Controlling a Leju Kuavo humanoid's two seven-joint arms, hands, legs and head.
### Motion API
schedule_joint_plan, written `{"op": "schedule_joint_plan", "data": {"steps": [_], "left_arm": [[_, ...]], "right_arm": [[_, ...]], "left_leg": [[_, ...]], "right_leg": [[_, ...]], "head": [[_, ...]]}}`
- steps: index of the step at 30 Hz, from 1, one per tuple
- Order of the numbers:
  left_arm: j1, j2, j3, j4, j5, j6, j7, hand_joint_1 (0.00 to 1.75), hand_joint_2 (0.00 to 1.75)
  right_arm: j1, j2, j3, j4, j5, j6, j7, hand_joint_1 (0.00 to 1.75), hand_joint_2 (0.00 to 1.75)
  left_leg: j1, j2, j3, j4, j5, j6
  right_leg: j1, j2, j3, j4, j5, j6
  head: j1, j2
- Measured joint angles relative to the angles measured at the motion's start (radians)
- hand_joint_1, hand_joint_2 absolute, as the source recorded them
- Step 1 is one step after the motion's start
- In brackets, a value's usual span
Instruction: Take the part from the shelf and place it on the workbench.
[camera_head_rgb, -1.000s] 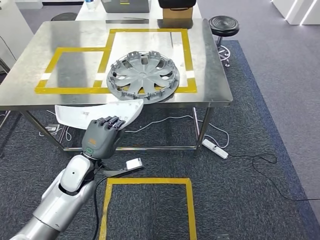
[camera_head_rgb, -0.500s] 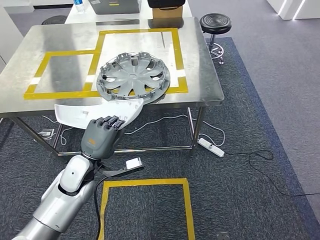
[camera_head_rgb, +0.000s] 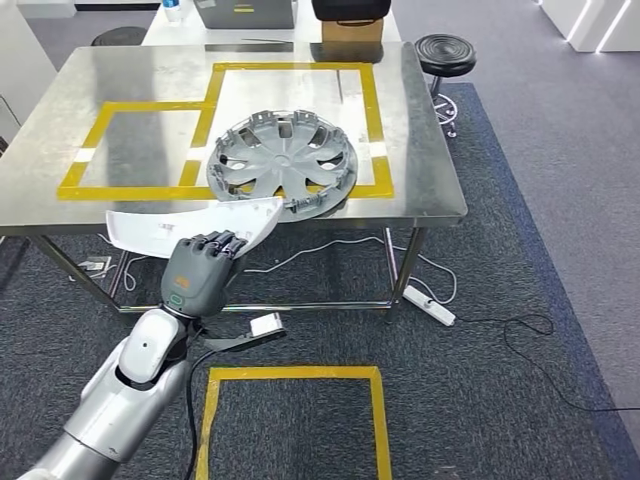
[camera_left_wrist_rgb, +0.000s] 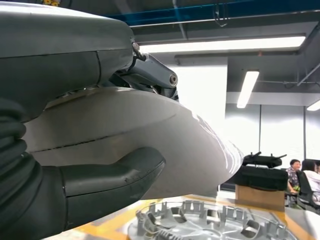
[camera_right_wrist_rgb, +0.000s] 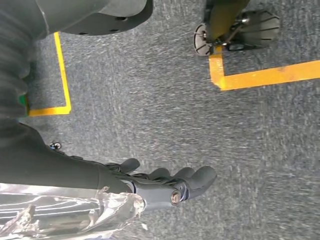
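Your left robot hand (camera_head_rgb: 198, 272) grips the long white curved plastic part (camera_head_rgb: 189, 222) flat, just short of the steel counter (camera_head_rgb: 423, 150), ready to slide it on.

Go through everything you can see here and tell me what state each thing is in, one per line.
Left hand: gripping the white part, short of the table edge.
White part: held off the floor, roughly level, not on the workbench.
Right hand: empty, fingers fairly straight, over the carpet.
Hubcap: lying flat on the workbench, across the yellow tape.
Workbench: standing, carrying the hubcap.

Silver arm (camera_head_rgb: 113, 400), grey hand (camera_head_rgb: 198, 275) (dark fingers), black cable.
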Motion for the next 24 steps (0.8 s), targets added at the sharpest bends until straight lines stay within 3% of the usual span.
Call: {"op": "schedule_joint_plan", "data": {"steps": [5, 6, 8, 9, 10, 11, 12, 14, 15, 17, 20, 22, 24], "left_arm": [[-0.001, 0.0, 0.0, -0.001, 0.0, -0.001, 0.007, 1.75, 1.75], [-0.001, 0.0, 0.001, -0.002, 0.0, -0.001, 0.008, 1.75, 1.75], [0.001, 0.0, 0.001, -0.002, 0.0, -0.001, 0.011, 1.75, 1.75], [0.004, 0.0, 0.001, -0.002, 0.0, -0.001, 0.012, 1.75, 1.75], [0.006, 0.001, 0.001, -0.002, 0.0, -0.001, 0.012, 1.75, 1.75], [0.008, 0.002, 0.002, -0.002, 0.0, -0.001, 0.013, 1.75, 1.75], [0.009, 0.002, 0.002, -0.002, 0.0, -0.001, 0.013, 1.75, 1.75], [0.008, 0.004, 0.003, -0.002, 0.0, -0.001, 0.013, 1.75, 1.75], [0.008, 0.004, 0.003, -0.002, 0.0, -0.001, 0.013, 1.75, 1.75], [0.009, 0.004, 0.004, -0.002, 0.0, -0.001, 0.014, 1.75, 1.75], [0.011, 0.006, 0.006, -0.004, 0.0, -0.001, 0.014, 1.75, 1.75], [0.01, 0.006, 0.008, -0.005, 0.0, 0.0, 0.014, 1.75, 1.75], [0.012, 0.005, 0.007, -0.005, 0.0, -0.001, 0.014, 1.75, 1.75]], "right_arm": [[0.002, 0.001, -0.001, 0.0, 0.0, 0.0, 0.001, 0.0, 1.75], [0.001, 0.001, -0.001, 0.0, 0.0, 0.0, 0.001, 0.0, 1.75], [-0.001, 0.001, -0.001, 0.0, 0.0, 0.0, 0.001, 0.0, 1.75], [0.0, 0.001, -0.001, 0.0, 0.0, 0.0, 0.001, 0.0, 1.75], [0.001, 0.001, -0.001, 0.0, 0.0, 0.0, 0.001, 0.0, 1.75], [0.002, 0.001, -0.001, 0.0, 0.0, 0.0, 0.001, 0.0, 1.75], [0.003, 0.001, -0.001, 0.0, 0.001, 0.0, 0.001, 0.0, 1.75], [0.002, 0.001, -0.001, 0.0, 0.002, 0.0, 0.0, 0.0, 1.75], [0.001, 0.001, -0.001, 0.0, 0.002, 0.0, -0.001, 0.0, 1.75], [0.0, 0.001, -0.001, 0.0, 0.002, 0.0, -0.002, 0.0, 1.75], [0.0, 0.001, -0.001, 0.0, 0.003, 0.0, -0.002, 0.0, 1.75], [-0.002, 0.001, -0.001, 0.0, 0.003, 0.0, -0.003, 0.0, 1.75], [-0.002, 0.001, -0.001, 0.0, 0.003, 0.0, -0.004, 0.0, 1.75]], "left_leg": [[0.0, 0.001, -0.004, 0.015, -0.022, -0.026], [0.0, 0.001, -0.024, 0.054, -0.042, -0.032], [0.002, 0.002, -0.097, 0.185, -0.097, -0.039], [0.004, 0.002, -0.136, 0.246, -0.113, -0.042], [0.005, 0.002, -0.163, 0.28, -0.11, -0.044], [0.007, 0.002, -0.171, 0.276, -0.084, -0.045], [0.008, 0.003, -0.161, 0.235, -0.04, -0.045], [0.011, 0.006, -0.116, 0.11, 0.046, -0.047], [0.011, 0.007, -0.096, 0.059, 0.063, -0.044], [0.009, 0.007, -0.08, 0.021, 0.057, -0.032], [0.01, 0.006, -0.073, 0.016, 0.046, -0.008], [0.012, 0.006, -0.065, 0.014, 0.04, 0.004], [0.009, 0.006, -0.059, 0.015, 0.033, 0.011]], "right_leg": [[-0.001, 0.002, 0.022, -0.032, -0.014, -0.027], [-0.004, 0.002, 0.026, -0.035, -0.016, -0.032], [-0.005, 0.001, 0.032, -0.036, -0.022, -0.039], [-0.005, 0.001, 0.035, -0.036, -0.026, -0.041], [-0.006, 0.002, 0.039, -0.036, -0.03, -0.041], [-0.006, 0.004, 0.045, -0.036, -0.034, -0.039], [-0.008, 0.005, 0.053, -0.036, -0.04, -0.037], [-0.008, 0.008, 0.069, -0.034, -0.053, -0.027], [-0.007, 0.009, 0.072, -0.032, -0.059, -0.02], [-0.002, 0.009, 0.074, -0.033, -0.065, -0.009], [-0.004, 0.005, 0.071, -0.021, -0.082, 0.006], [-0.005, 0.001, 0.026, 0.07, -0.125, 0.013], [-0.005, 0.0, -0.054, 0.21, -0.171, 0.014]], "head": [[-0.007, 0.0], [-0.009, 0.0], [-0.012, 0.0], [-0.012, 0.0], [-0.013, 0.0], [-0.013, 0.0], [-0.013, 0.0], [-0.013, 0.0], [-0.015, 0.0], [-0.014, 0.0], [-0.011, 0.0], [-0.005, 0.0], [0.0, 0.0]]}}
